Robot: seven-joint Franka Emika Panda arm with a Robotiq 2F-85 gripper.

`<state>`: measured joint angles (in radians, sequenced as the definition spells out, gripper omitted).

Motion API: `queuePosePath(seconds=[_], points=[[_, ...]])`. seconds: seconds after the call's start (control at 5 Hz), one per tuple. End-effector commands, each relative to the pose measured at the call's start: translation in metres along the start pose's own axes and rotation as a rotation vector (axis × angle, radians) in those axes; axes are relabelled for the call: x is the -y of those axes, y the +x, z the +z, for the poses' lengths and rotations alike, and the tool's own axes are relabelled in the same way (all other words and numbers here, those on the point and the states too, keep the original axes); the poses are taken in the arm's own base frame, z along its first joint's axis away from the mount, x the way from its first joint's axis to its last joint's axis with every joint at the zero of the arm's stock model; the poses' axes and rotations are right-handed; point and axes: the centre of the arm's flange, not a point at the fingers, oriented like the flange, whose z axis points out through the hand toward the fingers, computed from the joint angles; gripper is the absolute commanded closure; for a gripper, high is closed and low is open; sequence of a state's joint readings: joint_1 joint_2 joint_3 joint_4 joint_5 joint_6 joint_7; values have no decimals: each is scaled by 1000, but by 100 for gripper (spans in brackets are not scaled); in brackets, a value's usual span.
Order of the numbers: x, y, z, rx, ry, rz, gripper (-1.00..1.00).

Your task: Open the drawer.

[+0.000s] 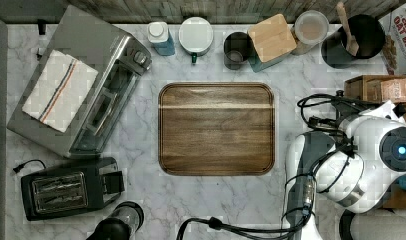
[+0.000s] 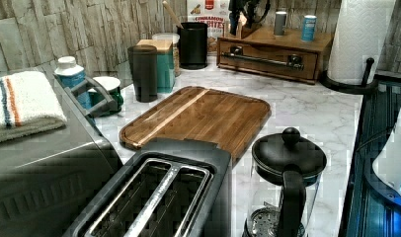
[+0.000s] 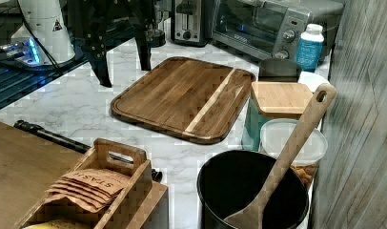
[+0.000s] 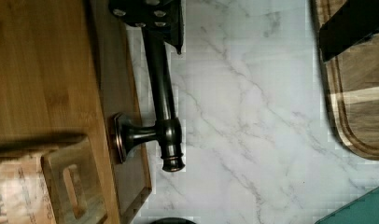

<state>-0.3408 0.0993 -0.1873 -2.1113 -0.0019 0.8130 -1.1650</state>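
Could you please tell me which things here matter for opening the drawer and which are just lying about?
For the job:
drawer
its black bar handle
gripper, open

Lying about:
wooden tray
toaster
toaster oven
French press
paper towel roll

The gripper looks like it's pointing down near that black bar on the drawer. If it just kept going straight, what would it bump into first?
Probably the handle of the drawer: one gripper finger is above the bar, marble countertop beyond. Depth is unclear.
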Motion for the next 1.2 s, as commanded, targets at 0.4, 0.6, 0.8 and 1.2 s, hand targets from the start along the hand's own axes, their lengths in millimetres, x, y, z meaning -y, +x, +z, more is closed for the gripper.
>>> queuePosePath(seconds=[0.4, 0.6, 0.8, 1.2], points=[[-67, -8, 8, 2, -145, -94, -100], [-77, -14, 22, -46, -120, -90, -100], [-78, -17, 36, -22, -87, -66, -100], [-72, -30, 63, -15, -60, -32, -100]])
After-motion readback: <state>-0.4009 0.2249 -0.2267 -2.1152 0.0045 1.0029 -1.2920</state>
